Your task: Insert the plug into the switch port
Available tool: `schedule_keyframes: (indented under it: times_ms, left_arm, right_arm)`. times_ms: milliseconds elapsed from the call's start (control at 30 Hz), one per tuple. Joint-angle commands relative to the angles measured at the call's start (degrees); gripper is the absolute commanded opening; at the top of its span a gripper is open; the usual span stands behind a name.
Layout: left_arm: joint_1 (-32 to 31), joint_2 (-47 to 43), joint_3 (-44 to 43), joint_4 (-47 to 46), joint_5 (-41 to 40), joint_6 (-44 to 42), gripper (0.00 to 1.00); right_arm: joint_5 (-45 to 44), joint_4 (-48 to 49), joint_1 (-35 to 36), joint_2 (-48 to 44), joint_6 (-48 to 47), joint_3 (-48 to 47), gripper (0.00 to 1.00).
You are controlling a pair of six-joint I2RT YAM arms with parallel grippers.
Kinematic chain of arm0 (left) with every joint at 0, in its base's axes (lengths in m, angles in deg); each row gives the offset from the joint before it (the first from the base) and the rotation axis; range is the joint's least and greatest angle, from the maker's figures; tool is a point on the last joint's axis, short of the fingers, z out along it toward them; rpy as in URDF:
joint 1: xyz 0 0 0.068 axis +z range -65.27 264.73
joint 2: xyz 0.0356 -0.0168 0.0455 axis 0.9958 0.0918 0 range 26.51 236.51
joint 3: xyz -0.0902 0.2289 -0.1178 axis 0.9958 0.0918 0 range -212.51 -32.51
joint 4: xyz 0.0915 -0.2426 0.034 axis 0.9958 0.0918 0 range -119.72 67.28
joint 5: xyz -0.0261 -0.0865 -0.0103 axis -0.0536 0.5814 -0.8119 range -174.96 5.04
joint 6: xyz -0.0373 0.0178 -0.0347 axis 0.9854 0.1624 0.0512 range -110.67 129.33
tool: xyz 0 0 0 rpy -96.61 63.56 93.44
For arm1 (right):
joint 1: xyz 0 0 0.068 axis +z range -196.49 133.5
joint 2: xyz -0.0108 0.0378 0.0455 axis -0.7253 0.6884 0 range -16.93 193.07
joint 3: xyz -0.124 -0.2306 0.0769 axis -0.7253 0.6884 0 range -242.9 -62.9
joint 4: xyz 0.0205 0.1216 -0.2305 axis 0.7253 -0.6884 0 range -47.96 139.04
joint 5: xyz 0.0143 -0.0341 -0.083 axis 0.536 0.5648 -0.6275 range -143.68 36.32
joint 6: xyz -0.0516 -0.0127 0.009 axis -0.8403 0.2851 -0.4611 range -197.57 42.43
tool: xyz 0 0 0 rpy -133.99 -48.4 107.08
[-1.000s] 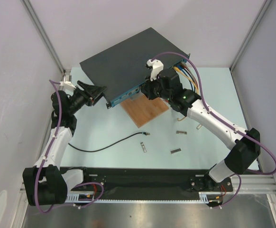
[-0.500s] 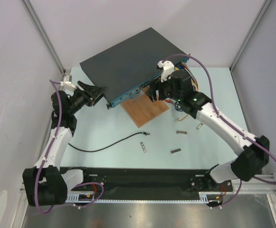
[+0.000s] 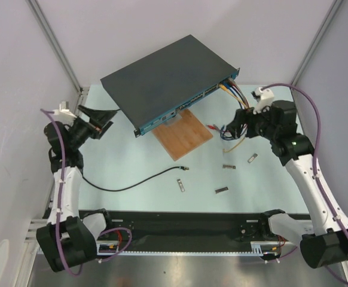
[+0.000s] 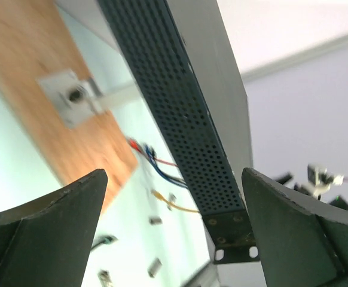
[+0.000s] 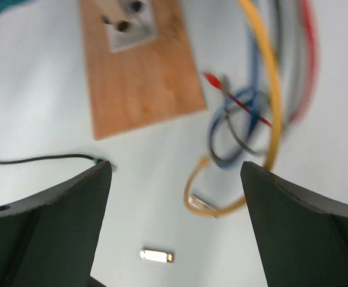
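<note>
The switch (image 3: pixel 165 75) is a flat dark-grey box held up on a post above the back of the table. Its row of ports runs along the narrow blue face (image 3: pixel 189 103). The plug (image 3: pixel 185 168) lies loose on the table at the end of a thin black cable (image 3: pixel 129 186), well apart from the ports. It also shows in the right wrist view as the plug (image 5: pixel 105 162). My left gripper (image 3: pixel 107 119) hangs open left of the switch's corner, with the perforated side (image 4: pixel 186 119) ahead of it. My right gripper (image 3: pixel 234 127) is open and empty, right of the blue face, over loose coloured cables.
A wooden board (image 3: pixel 183 133) lies under the switch's front edge. Yellow, blue and red cables (image 3: pixel 232 98) trail from the switch's right end to the table. Four small silver sticks (image 3: pixel 222 190) lie on the table in front. White walls close in left, right and behind.
The right gripper has opened and swung back to the right, away from the blue face. The left gripper has opened wider and drawn back to the left. The plug has not moved.
</note>
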Motion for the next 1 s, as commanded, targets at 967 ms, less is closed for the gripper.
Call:
schedule_keyframes:
  times_ms: [967]
  left_arm:
    - [9.04, -6.46, -18.97, 21.71, -4.77, -35.02, 0.96]
  right_arm:
    - [-8.69, -8.9, -22.44, 35.35, 7.92, 1.45, 0.59]
